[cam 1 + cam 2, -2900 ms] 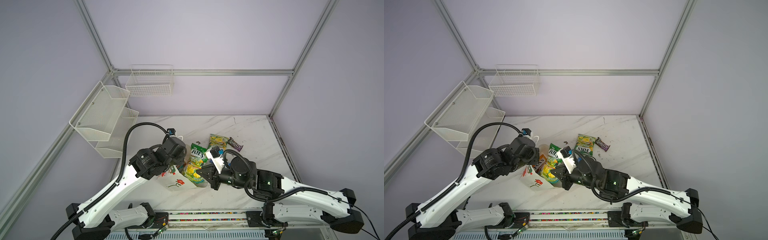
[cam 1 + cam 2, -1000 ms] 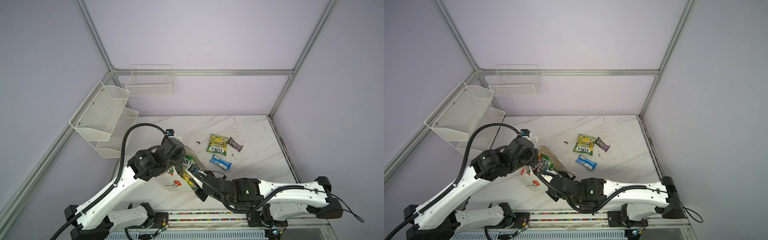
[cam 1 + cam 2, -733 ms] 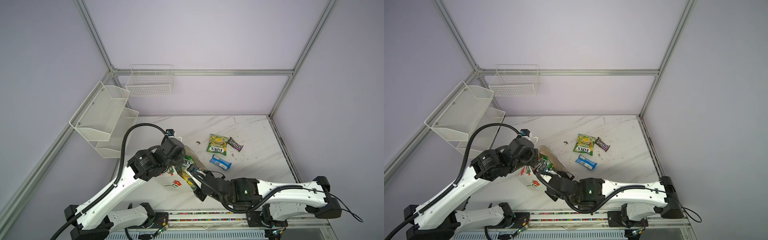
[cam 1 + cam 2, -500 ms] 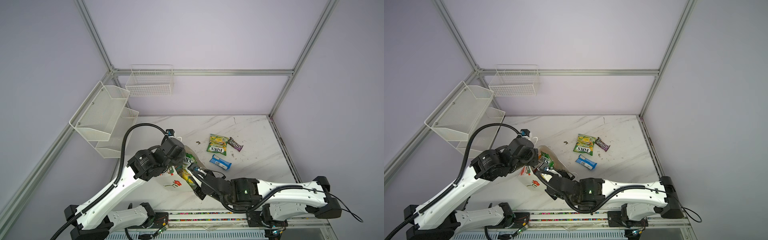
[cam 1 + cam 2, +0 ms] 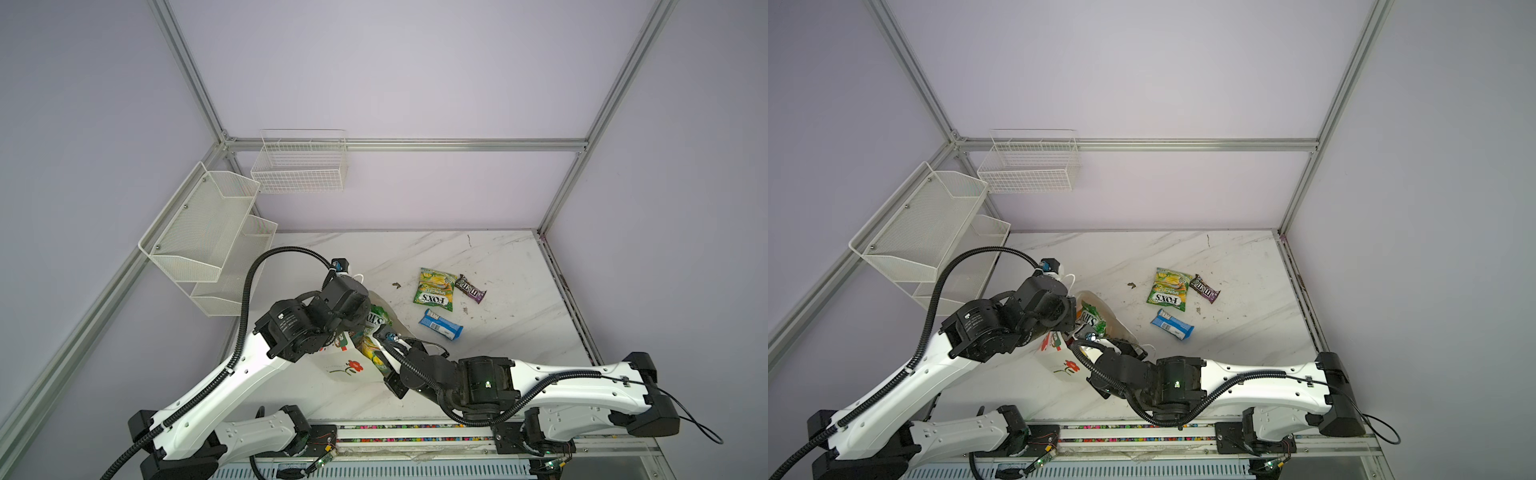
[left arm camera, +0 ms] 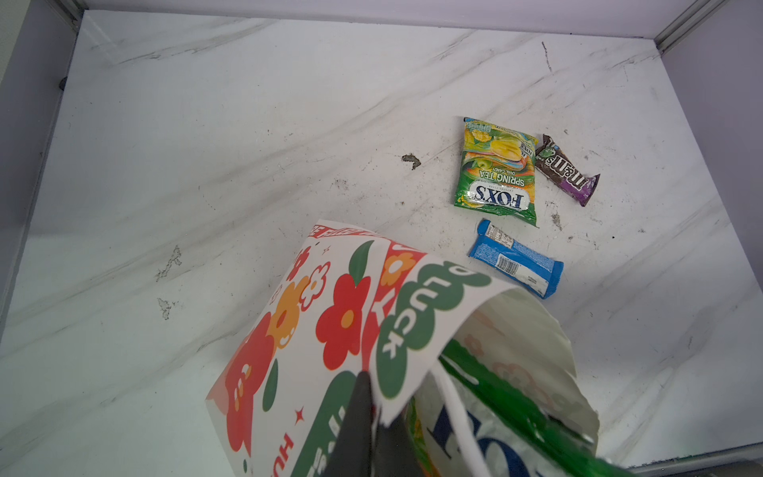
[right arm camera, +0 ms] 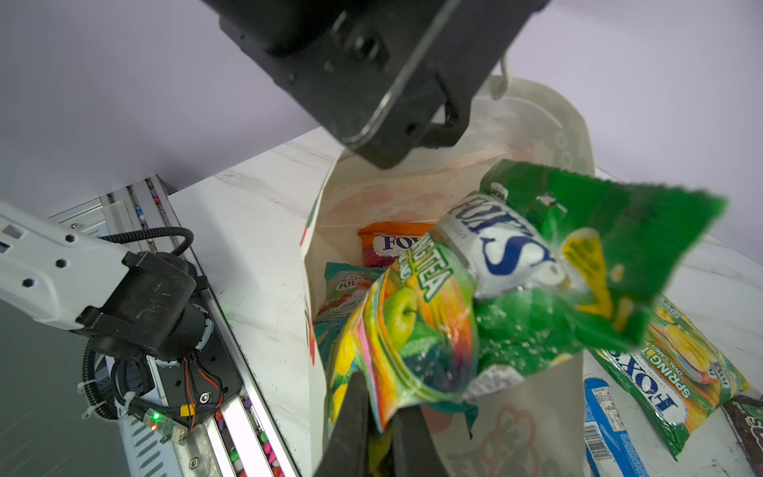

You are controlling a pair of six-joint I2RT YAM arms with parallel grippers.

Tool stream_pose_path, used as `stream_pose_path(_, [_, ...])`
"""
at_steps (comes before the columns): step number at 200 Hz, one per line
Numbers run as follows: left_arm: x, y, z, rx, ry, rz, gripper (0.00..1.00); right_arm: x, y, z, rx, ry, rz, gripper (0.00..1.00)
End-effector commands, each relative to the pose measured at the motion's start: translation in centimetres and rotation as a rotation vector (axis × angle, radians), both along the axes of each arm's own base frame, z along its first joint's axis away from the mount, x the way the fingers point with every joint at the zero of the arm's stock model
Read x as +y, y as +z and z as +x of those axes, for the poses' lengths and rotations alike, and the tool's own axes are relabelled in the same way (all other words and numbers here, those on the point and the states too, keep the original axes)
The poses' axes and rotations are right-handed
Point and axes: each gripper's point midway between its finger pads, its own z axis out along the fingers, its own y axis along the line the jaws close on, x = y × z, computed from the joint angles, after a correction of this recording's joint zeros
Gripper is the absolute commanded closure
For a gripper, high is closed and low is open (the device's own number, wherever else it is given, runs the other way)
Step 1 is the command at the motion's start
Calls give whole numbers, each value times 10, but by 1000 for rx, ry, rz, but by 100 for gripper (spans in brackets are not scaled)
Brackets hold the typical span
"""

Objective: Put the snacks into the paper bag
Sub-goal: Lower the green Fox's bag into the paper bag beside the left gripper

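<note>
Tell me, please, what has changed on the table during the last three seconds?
The right hand, shut on a green candy packet, carried it leftward into the mouth of the paper bag; the packet still sticks partly out. Nothing was let go. The left hand stays shut on the bag's rim; the green-yellow packet, M&M's packet and blue bar lie where they were.

- We see pale lilac walls (image 5: 415, 75) on three sides, edged by aluminium rails (image 5: 415, 144).
- Beneath the jaws lies a white marble-patterned bench (image 5: 511, 266), scuffed with dark specks (image 5: 395, 285).
- Well beyond the jaws a white wire basket (image 5: 299, 174) hangs on the back wall, and a two-tier mesh rack (image 5: 195, 232) hangs on the side wall.
- The light is soft and even.
</note>
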Motion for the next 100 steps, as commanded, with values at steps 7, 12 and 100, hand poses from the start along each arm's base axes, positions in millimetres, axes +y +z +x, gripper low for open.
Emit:
stream_pose_path(7, [-2,19,6,-79,25,-87,100,5,23,3,-33,-21,87,94])
stream_pose_path(12, [-2,19,6,-80,25,-87,100,6,22,3,-32,-21,87,94])
stream_pose_path(100, [-3,21,5,-83,27,-99,100,-1,40,-3,-17,10,196,53])
